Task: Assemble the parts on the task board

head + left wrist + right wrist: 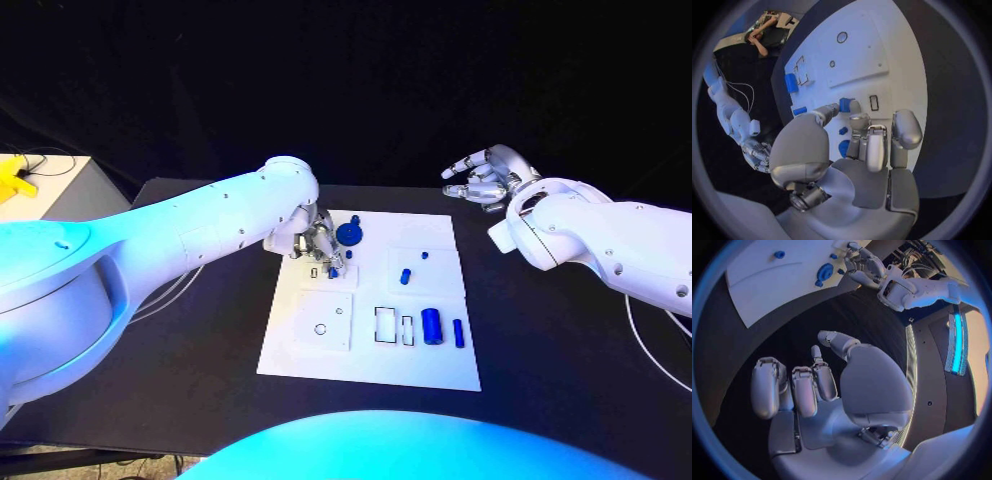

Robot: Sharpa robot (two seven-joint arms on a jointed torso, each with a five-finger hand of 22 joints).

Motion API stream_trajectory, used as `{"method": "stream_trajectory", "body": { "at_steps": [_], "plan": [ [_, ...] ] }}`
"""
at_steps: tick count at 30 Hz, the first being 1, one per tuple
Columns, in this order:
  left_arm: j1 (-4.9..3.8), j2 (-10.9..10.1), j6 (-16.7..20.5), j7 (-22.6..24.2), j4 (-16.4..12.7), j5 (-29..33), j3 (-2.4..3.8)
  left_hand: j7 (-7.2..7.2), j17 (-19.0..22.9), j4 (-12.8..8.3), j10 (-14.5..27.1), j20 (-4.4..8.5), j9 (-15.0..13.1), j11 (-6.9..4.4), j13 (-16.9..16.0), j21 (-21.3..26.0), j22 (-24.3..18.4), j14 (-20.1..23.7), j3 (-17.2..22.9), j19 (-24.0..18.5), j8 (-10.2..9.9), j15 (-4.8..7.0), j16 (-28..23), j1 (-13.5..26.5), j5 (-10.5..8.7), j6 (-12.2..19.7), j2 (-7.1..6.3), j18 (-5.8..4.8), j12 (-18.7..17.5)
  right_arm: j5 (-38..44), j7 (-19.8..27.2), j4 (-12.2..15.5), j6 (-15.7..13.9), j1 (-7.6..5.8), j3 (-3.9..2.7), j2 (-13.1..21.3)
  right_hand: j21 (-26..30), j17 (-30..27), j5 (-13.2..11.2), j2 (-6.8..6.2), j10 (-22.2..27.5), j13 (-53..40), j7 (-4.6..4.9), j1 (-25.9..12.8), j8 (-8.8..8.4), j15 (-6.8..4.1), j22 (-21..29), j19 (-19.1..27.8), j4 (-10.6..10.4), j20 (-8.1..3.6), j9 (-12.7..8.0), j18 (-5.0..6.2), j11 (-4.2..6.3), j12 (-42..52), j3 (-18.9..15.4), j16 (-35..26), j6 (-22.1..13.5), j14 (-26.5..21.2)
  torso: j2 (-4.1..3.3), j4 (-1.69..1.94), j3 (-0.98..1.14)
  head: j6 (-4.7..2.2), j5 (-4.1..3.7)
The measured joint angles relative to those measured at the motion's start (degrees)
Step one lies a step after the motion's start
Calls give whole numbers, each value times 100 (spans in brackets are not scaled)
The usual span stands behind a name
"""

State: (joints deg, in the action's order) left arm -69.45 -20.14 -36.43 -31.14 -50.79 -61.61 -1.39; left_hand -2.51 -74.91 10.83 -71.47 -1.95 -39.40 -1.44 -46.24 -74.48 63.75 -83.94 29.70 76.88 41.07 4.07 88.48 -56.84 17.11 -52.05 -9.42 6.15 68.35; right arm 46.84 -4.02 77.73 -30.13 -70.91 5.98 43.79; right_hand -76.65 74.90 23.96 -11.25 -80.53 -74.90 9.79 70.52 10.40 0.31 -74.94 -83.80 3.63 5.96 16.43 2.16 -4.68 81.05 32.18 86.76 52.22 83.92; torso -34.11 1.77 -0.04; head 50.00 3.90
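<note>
Left hand [320, 245]: over the far left part of the white rectangular task board [433, 365], fingers [877, 145] pinching a small blue part [846, 104].
Right hand [488, 178]: off the board above the black surface [562, 340], fingers spread, holding nothing.
Blue cylinder [431, 323]: lying near the board's near edge.

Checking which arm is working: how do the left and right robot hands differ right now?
The left robot hand is down over the task board, holding a small blue part; the right robot hand is raised off the board, fingers apart, holding nothing. Both are silver, on white arms.
</note>
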Motion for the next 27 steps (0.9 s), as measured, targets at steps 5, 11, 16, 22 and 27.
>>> {"method": "stream_trajectory", "body": {
  "at_steps": [5,11,16,22,27],
  "plan": [
    [4,-30,17,26,-27,-2,3,0,0,31,0,0,-2,0,-9,0,6,0,-31,0,0,0,0,-11,-49,0,11,0,0,0,0,5,0,1,0,6,0,0,0,0,0,-5,0,0,0,0,0,0,0,0,0,0,0,0,0,0,0,0,-1,1,0,0,-4],
    [8,-64,42,56,-54,-7,5,8,0,68,0,0,-6,0,-15,0,12,0,-76,0,-17,0,0,-31,-126,-8,-9,0,0,0,-1,6,0,3,1,15,0,0,0,0,0,-4,0,0,0,0,1,0,0,0,0,0,0,0,0,0,0,0,-1,2,-4,0,-5],
    [8,-99,65,69,-64,-17,11,8,0,70,0,0,-11,0,-25,0,12,0,-102,0,-38,0,0,-47,-154,-8,-25,0,0,0,-2,6,1,5,1,17,0,0,0,0,0,-4,0,0,0,0,1,0,0,0,0,0,0,0,0,0,0,0,-1,3,-4,0,-5],
    [8,-141,106,82,-87,-24,19,5,0,120,0,0,-15,0,-34,0,15,0,-152,0,-47,0,0,-55,-233,-9,-35,0,0,0,-3,6,2,8,2,22,0,0,0,0,0,-3,0,0,0,0,2,0,0,0,0,0,0,0,0,0,0,0,-1,3,-4,0,-5],
    [8,-183,158,91,-113,-32,27,-8,0,142,-2,0,-18,-1,-46,0,19,0,-205,0,-48,0,0,-74,-269,-34,-55,0,0,0,-4,5,4,10,2,26,0,0,0,0,0,-3,0,0,0,0,2,0,1,0,0,0,0,0,0,0,0,0,1,3,-3,0,-10]
  ]
}}
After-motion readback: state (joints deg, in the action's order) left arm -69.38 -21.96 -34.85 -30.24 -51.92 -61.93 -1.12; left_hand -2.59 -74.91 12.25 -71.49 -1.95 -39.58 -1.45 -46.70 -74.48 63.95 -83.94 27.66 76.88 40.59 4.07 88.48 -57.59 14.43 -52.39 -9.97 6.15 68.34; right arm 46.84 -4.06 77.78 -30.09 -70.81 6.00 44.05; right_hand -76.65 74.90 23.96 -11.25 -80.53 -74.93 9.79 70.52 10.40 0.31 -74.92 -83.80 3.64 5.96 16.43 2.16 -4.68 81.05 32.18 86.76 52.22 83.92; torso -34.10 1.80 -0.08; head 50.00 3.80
